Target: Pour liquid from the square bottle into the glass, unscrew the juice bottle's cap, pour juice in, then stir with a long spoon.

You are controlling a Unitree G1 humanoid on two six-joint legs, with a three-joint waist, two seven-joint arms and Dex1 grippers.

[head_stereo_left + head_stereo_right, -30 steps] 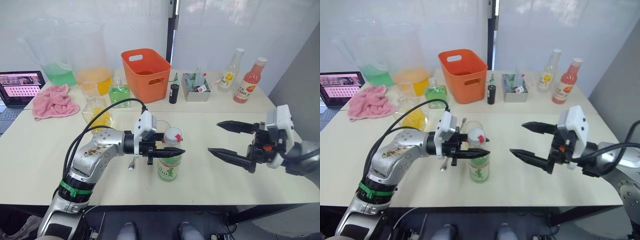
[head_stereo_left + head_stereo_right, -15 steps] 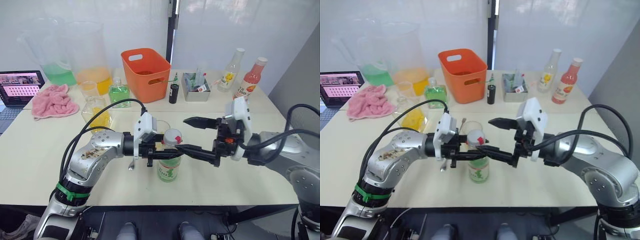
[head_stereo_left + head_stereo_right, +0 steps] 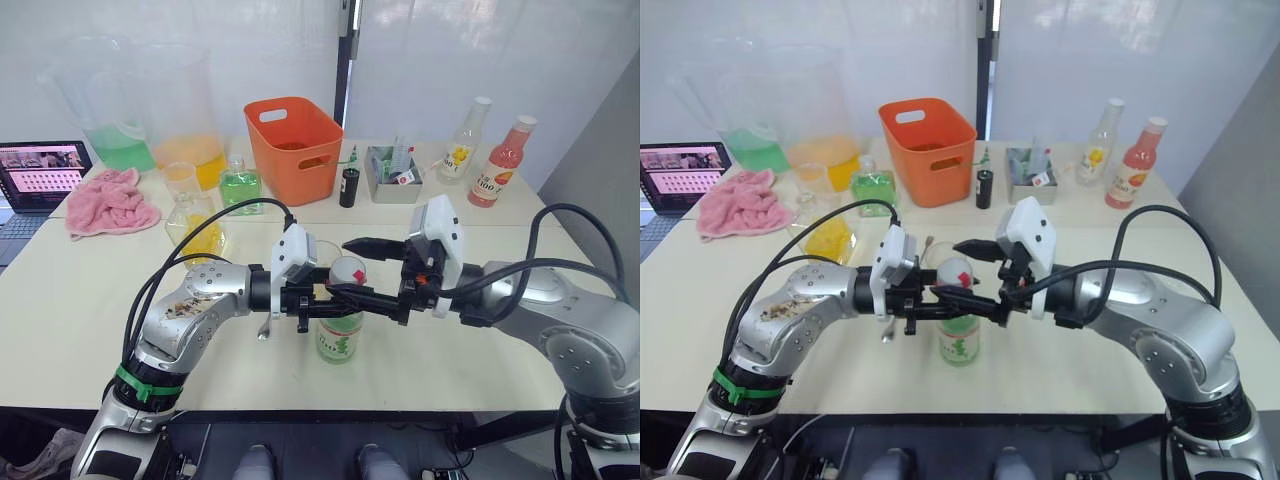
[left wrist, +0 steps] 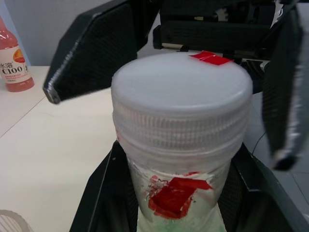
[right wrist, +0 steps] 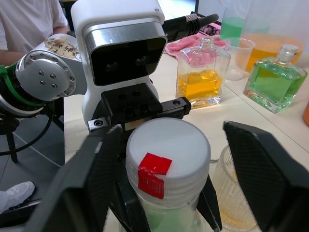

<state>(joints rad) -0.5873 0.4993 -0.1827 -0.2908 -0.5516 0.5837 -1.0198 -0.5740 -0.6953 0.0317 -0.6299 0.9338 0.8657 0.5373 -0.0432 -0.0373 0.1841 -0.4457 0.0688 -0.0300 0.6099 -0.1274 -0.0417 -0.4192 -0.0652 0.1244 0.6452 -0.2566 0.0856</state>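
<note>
Pale table point(image 3: 60, 300) against white wall point(image 3: 440, 50), grey floor.

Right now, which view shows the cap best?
Right wrist view: the cap is seen from above, whole top with its red tape, between the open right gripper fingers. The left wrist view shows its ribbed side close up; the eye views show it small.

Cream table point(image 3: 60, 320). Juice bottle point(image 3: 340, 335) upright at centre, glass point(image 3: 322, 252) just behind. At 10 o'clock: pink towel point(image 3: 108, 202), laptop point(image 3: 38, 180), two square bottles point(image 3: 197, 225) point(image 3: 239, 186). At 12: orange bin point(image 3: 291, 148). At 2: two bottles point(image 3: 460, 135) point(image 3: 499, 162).
</note>
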